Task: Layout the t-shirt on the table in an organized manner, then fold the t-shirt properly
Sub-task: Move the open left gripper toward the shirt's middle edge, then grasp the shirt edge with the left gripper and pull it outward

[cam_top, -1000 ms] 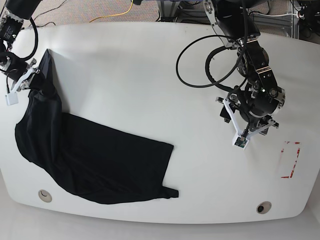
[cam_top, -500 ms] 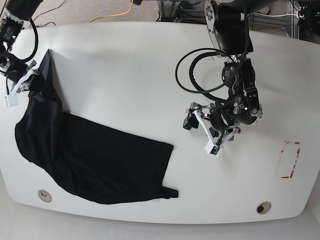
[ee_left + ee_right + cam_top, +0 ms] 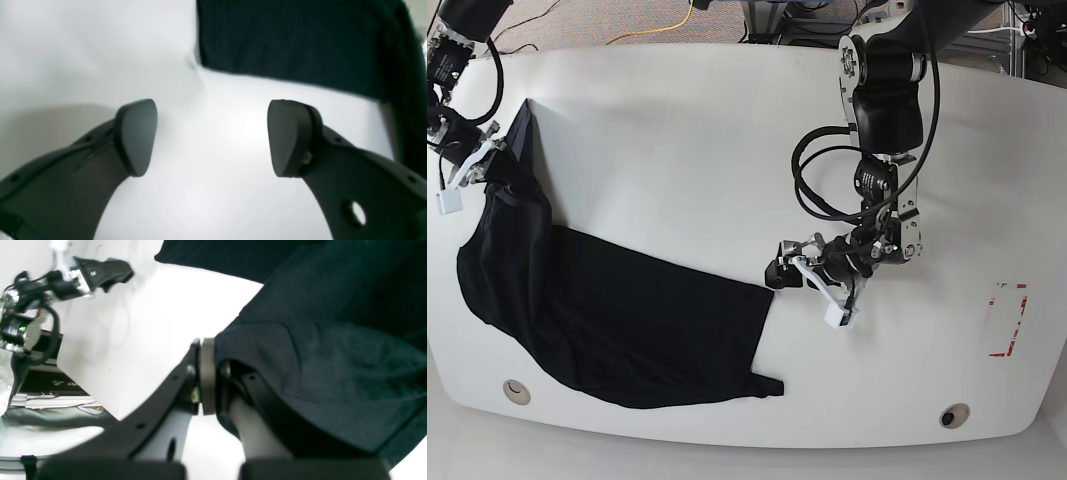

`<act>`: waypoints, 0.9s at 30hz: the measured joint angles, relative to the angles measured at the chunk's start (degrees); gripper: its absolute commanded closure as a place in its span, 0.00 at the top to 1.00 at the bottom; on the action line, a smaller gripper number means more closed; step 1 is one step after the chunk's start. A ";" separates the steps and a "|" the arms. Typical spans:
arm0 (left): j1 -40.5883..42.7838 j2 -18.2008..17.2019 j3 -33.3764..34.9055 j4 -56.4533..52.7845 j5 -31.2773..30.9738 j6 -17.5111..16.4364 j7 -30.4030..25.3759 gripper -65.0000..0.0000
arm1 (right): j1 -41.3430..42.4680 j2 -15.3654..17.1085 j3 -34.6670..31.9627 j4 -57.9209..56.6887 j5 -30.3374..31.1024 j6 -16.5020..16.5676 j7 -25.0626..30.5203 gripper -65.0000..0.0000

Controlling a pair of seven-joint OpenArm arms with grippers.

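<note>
The black t-shirt (image 3: pixel 627 320) lies rumpled across the left half of the white table (image 3: pixel 677 130). One end of it is pulled up toward the far left. There my right gripper (image 3: pixel 482 165) is shut on a bunch of that fabric. In the right wrist view its jaws (image 3: pixel 208 373) are pressed together with the t-shirt (image 3: pixel 333 340) draped over one finger. My left gripper (image 3: pixel 807 297) is open just right of the shirt's right edge. The left wrist view shows its fingers (image 3: pixel 213 136) spread over bare table, with the t-shirt's edge (image 3: pixel 293 36) just ahead.
A red tape rectangle (image 3: pixel 1007 320) marks the table at the right. Two round grommet holes (image 3: pixel 517 390) (image 3: pixel 954 414) sit near the front edge. Black cables loop from the left arm (image 3: pixel 827 180). Floor, cables and frames lie beyond the far edge.
My left arm has swung left and low across the table, from near the red tape to the shirt's right edge, jaws open. The right gripper stays shut on the fabric.
</note>
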 measured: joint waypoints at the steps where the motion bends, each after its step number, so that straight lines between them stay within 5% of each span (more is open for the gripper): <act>1: -0.61 -0.11 -0.02 -1.86 -0.83 -0.39 -1.07 0.75 | 0.09 0.00 0.04 -0.02 -0.26 -0.02 -0.02 0.00; 10: -6.23 0.26 0.04 -18.08 -2.86 4.24 -14.19 0.75 | 0.07 0.02 0.04 -0.02 -0.13 -0.02 0.00 0.00; 17: -11.26 0.11 0.02 -30.47 -5.46 3.89 -23.26 0.75 | 0.09 0.00 0.04 -0.04 0.02 0.00 0.00 0.00; 27: -15.54 0.15 2.89 -40.68 -7.78 3.58 -27.96 0.74 | 0.59 -0.04 0.09 -0.04 -0.09 0.00 -0.02 0.00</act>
